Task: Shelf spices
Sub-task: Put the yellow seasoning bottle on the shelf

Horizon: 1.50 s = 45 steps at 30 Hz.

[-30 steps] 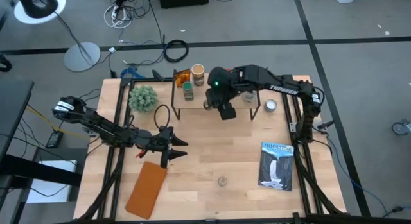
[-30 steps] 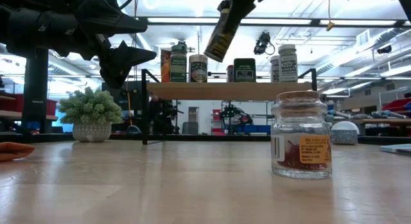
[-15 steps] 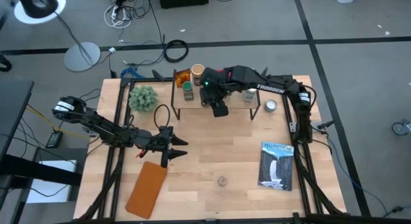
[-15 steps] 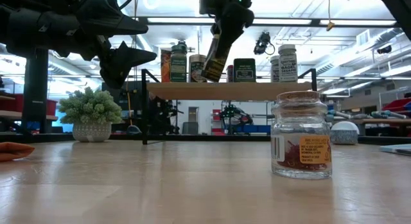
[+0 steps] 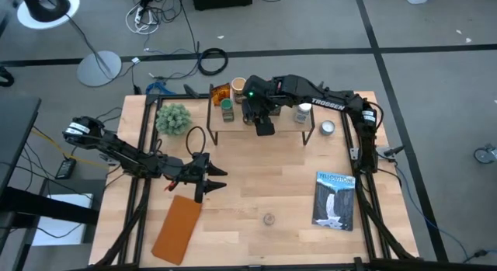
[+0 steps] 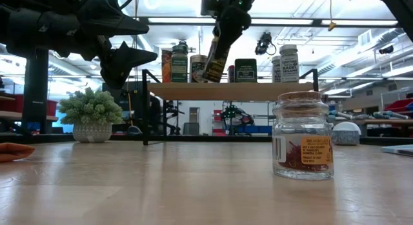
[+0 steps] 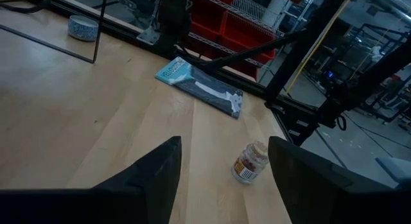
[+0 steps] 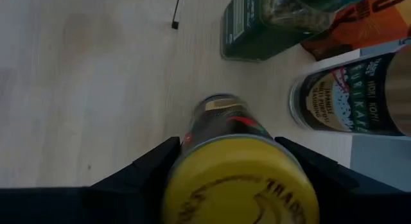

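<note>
The right gripper [image 6: 219, 41] clamps a tilted yellow-lidded jar [image 8: 241, 166] over the shelf [image 6: 226, 91] — level it, then lower gently between neighbours.

jars [image 6: 289, 64] on shelf [image 6: 232, 91], plant [image 6: 91, 115] left

yellow-lidded jar [image 8: 241, 176]: yellow lid, dark body | green jar [image 8: 270, 22]: dark green | packet [image 5: 335, 199]: orange | shelf [image 6: 226, 91]: light wood | plant [image 5: 172, 117]: pale green
</note>
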### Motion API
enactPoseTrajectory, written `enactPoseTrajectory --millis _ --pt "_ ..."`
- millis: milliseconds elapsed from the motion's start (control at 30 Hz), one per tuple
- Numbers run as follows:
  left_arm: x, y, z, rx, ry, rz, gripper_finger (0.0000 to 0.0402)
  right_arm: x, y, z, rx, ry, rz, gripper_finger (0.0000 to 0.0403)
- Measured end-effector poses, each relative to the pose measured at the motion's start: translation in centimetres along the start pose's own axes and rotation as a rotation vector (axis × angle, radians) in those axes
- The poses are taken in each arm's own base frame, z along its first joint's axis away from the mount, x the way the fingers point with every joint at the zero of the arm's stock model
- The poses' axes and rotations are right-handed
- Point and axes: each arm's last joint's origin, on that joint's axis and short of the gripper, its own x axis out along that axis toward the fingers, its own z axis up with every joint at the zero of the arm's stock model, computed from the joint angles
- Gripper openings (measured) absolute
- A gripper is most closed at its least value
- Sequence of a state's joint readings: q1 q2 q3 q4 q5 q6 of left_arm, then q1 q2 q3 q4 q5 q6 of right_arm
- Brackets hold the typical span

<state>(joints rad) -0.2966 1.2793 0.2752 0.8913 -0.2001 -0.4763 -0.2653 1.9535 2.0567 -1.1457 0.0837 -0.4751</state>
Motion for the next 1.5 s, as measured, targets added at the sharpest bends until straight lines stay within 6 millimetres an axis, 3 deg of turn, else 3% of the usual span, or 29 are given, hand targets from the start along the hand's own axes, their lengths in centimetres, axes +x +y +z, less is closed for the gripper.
enactPoseTrajectory --millis 700,1500 --pt "0.0 0.0 0.0 0.000 0.000 0.000 0.0236 -0.1 -0.6 1.0 0.004 -0.108 -0.058 0.0270" --pt "0.0 0.0 -0.1 0.001 0.005 0.002 0.0236 -0.2 -0.6 1.1 -0.046 -0.093 -0.095 0.0277"
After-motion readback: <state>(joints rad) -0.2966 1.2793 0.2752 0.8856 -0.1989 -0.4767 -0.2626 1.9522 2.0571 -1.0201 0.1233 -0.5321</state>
